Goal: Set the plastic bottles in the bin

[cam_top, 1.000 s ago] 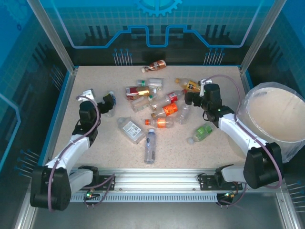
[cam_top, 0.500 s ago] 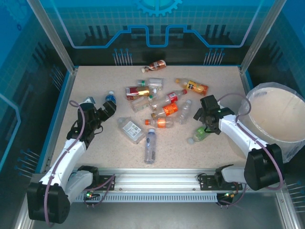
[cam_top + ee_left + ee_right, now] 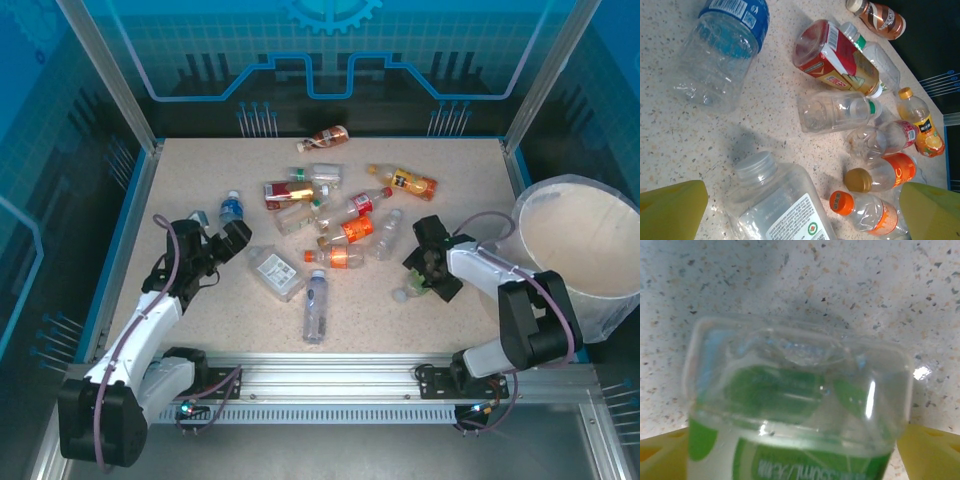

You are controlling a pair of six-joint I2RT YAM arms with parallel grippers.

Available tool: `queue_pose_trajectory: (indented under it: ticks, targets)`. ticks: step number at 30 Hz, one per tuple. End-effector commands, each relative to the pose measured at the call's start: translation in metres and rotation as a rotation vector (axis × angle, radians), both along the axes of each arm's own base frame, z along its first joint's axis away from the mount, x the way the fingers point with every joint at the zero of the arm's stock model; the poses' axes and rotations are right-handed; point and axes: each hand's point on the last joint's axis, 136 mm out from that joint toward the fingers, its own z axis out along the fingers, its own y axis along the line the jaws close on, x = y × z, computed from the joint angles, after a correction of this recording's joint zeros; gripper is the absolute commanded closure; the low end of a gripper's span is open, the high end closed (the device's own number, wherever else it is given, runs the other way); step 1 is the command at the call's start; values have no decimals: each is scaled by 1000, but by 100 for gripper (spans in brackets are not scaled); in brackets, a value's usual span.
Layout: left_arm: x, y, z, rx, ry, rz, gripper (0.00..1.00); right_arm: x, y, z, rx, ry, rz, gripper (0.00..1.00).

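The right gripper (image 3: 429, 267) stands open astride a clear, squarish green-label bottle (image 3: 795, 405) that lies on the speckled table (image 3: 200, 170). The left gripper (image 3: 800, 212) is open above other smooth clear bottles (image 3: 835, 107). The round translucent bin (image 3: 600, 310) stands at the right.

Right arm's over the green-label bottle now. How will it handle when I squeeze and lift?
Probably light: the green-label bottle looks empty, clear through its base. The thin walls will likely dent in the right gripper, so it may slip. Its squarish base suggests it slides rather than rolls.
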Motion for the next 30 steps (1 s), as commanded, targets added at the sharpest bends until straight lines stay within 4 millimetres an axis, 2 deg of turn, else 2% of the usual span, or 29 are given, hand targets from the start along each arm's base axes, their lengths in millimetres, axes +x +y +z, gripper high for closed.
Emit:
queue_pose_trajectory:
  ticks: [1,9,13,16,19,24,30]
  targets:
    - [-4,-7,-2,-17,0,-34,1,0,-3,-4,-20,-14,-30,10]
    - [3,-16,2,-59,-17,-64,1,-1,-3,-2,-3,-79,-23,32]
    - [4,-20,5,-64,-23,-79,1,8,-1,15,-14,-192,44,44]
    - [6,-28,10,-59,-31,-105,1,13,1,37,-16,-278,88,50]
    - [10,-38,18,-54,-52,-128,1,18,10,69,-3,-387,168,53]
    - [20,-56,28,-61,-96,-152,1,26,30,148,2,-631,365,55]
    - [31,-79,42,-61,-133,-197,1,21,44,243,-38,-877,569,56]
